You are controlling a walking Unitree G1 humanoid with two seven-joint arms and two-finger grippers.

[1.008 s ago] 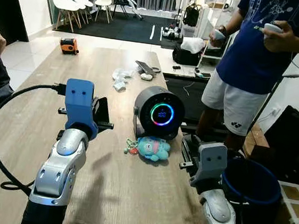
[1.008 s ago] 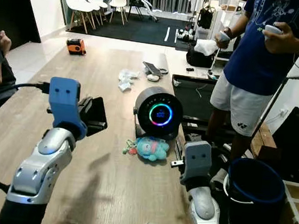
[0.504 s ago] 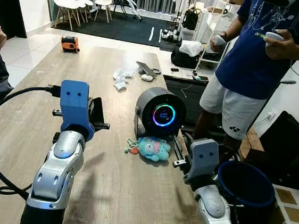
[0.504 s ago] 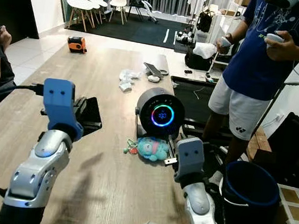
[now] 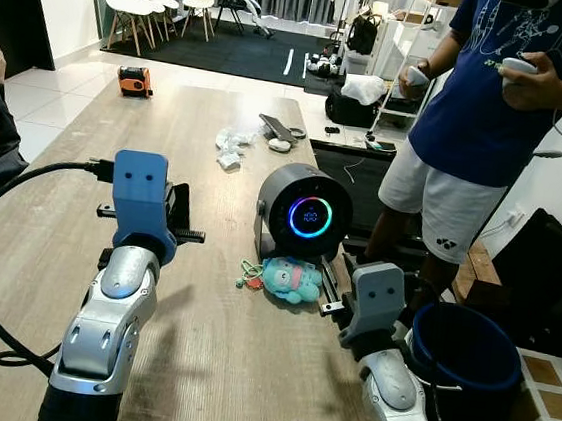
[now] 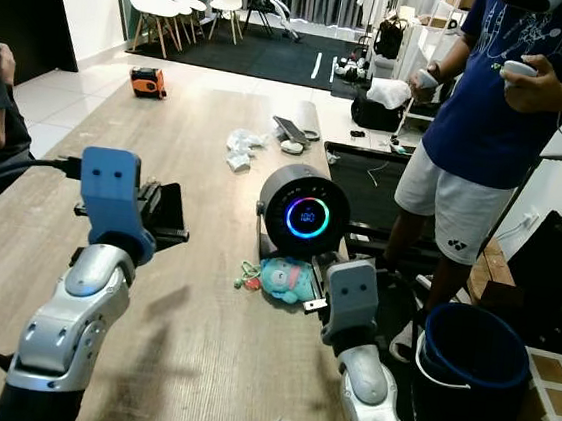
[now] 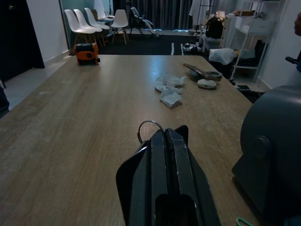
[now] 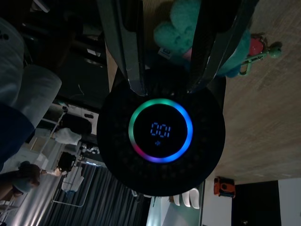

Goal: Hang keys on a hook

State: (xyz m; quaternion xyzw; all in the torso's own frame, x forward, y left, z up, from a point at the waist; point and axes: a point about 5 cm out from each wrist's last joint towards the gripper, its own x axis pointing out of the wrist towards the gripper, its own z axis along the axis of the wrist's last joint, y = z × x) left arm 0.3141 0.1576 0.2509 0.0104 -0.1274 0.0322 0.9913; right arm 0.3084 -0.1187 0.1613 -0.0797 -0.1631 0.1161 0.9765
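From the head, one left gripper (image 5: 182, 216) is hanging in the air over the wooden table (image 5: 195, 362). One right gripper (image 5: 331, 288) is reaching in low, just beside one blue soft toy (image 5: 289, 279). The toy is lying on the table in front of one round black speaker (image 5: 306, 213) with a glowing ring. Little pink and green bits are sticking out of the toy's side. One blue bucket (image 5: 463, 340) is sitting off to the right, and one person (image 5: 482, 111) is standing behind it. I am not finding any hook.

From the left wrist, the two black fingers are pressing tight together. One thin metal ring (image 7: 150, 122) is poking out at their tips, so I think they are pinching it. I cannot see any keys on it. The ring is looking hard, light and slippery, so I think a firm pinch on the wire is best.

From the right wrist, the two fingers are standing wide apart and holding nothing. They are pointing at the speaker and the toy.
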